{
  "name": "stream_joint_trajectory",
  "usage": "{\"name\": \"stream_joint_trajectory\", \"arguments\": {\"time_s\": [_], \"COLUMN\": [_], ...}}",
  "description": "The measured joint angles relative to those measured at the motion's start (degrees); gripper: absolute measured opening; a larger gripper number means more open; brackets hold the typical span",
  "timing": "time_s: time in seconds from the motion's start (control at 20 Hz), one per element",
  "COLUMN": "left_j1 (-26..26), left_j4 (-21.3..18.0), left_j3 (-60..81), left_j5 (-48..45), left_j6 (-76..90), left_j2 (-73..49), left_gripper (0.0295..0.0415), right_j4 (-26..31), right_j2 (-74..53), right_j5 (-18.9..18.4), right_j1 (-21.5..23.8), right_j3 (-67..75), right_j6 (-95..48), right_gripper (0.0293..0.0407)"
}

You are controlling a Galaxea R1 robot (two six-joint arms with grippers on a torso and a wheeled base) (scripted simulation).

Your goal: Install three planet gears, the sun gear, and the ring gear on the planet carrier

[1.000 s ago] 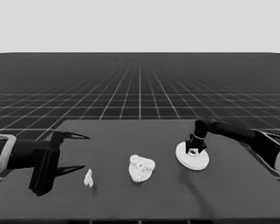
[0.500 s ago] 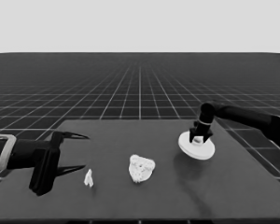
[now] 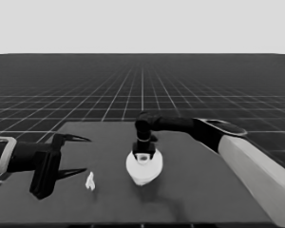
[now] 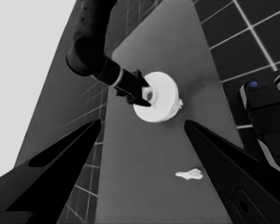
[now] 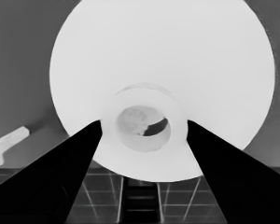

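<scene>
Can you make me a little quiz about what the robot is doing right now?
1. True or false: the left gripper holds the thin white piece.
2. What does the right gripper grip? A. the larger round part B. a gear C. nothing
3. Fill in: the larger round part is over the table's ____ (left end, middle or right end).

Key:
1. False. The left gripper waits open at the left end, and the piece lies on the table apart from its fingers.
2. A. The fingers clasp its raised middle.
3. Middle.
</scene>
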Motion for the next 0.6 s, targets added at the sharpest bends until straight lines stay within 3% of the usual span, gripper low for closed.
{"name": "stream_joint_trajectory", "arguments": {"time_s": [0.15,0.6], "left_j1": [0.0,0.0], "left_j4": [0.0,0.0], "left_j3": [0.0,0.0], "left_j5": [0.0,0.0], "left_j6": [0.0,0.0], "left_j2": [0.0,0.0], "left_gripper": [0.0385,0.0385], "right_j4": [-4.2,-5.2], "right_j2": [0.8,1.0], "right_j5": [1.3,1.6], "right_j1": [-4.3,-5.9], "right_j3": [-2.5,-3.4], "right_j6": [-1.5,-1.4], "right_gripper": [0.0352,0.0351]}}
